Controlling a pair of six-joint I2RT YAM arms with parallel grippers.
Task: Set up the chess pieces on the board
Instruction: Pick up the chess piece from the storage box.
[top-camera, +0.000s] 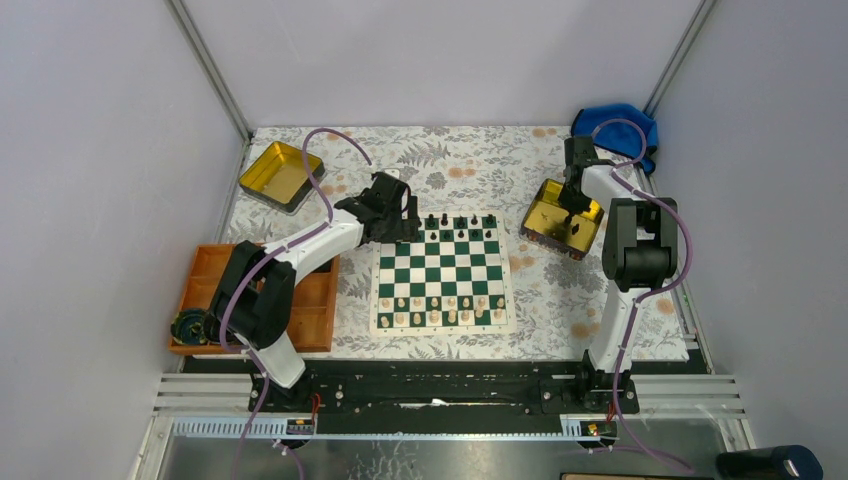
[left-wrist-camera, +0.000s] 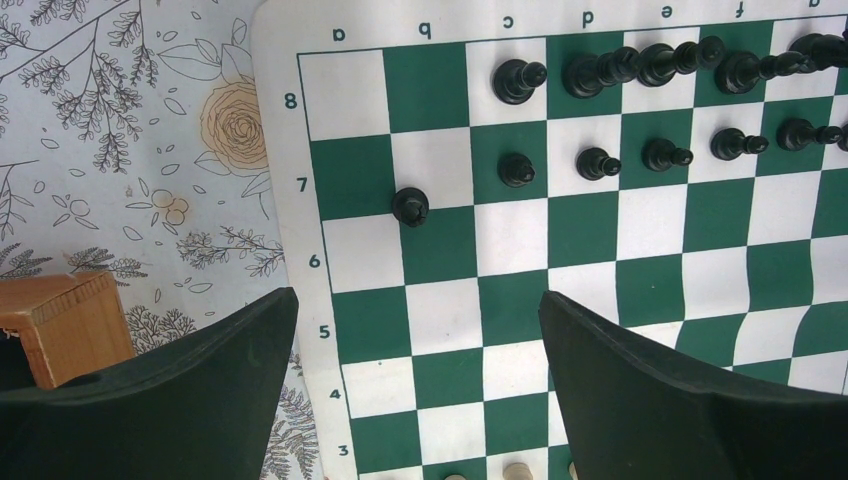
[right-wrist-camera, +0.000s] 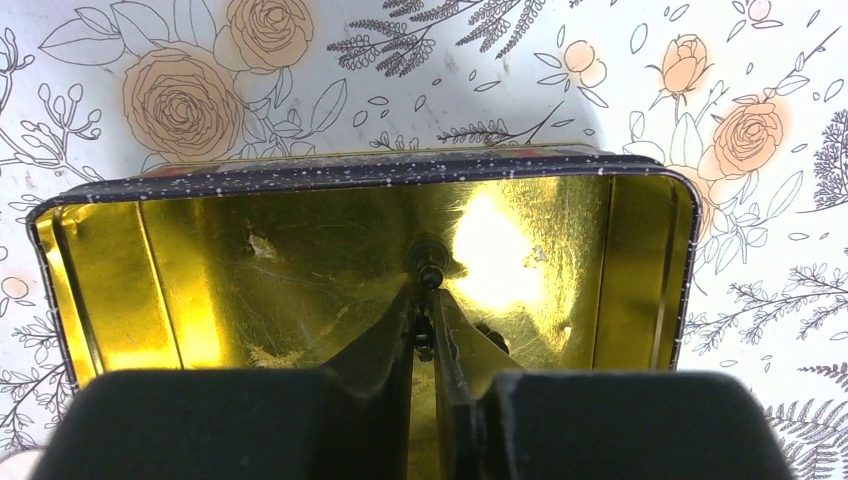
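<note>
A few small black pieces are in the gold tin (right-wrist-camera: 250, 270) to the right of the board (top-camera: 443, 275), well apart from it. The right gripper (right-wrist-camera: 428, 300) reaches down into that tin. Its two fingers are clenched almost together on one piece, whose dark body shows in the narrow slit between them and just past their tips. The tin's floor reflects bright light around the grip.

On the board, the other black pieces (left-wrist-camera: 640, 110) fill part of the two far rows, from the c file rightward. One black pawn (left-wrist-camera: 410, 206) stands alone in the b file, on the line between the seventh and sixth rows. It lies ahead of the left gripper (left-wrist-camera: 418, 305), in line with the gap between the fingers and touching neither. That gripper is released, its jaws spread wide, and it hovers over the board's left files around the far rows.

Cream pieces (top-camera: 440, 308) line the two near rows. An orange tray (top-camera: 310, 300) sits left of the board under the left arm, and a second gold tin (top-camera: 275, 172) lies at the far left. A blue cloth (top-camera: 620, 125) is bunched in the far right corner. All rest on a floral tablecloth (top-camera: 470, 160).
</note>
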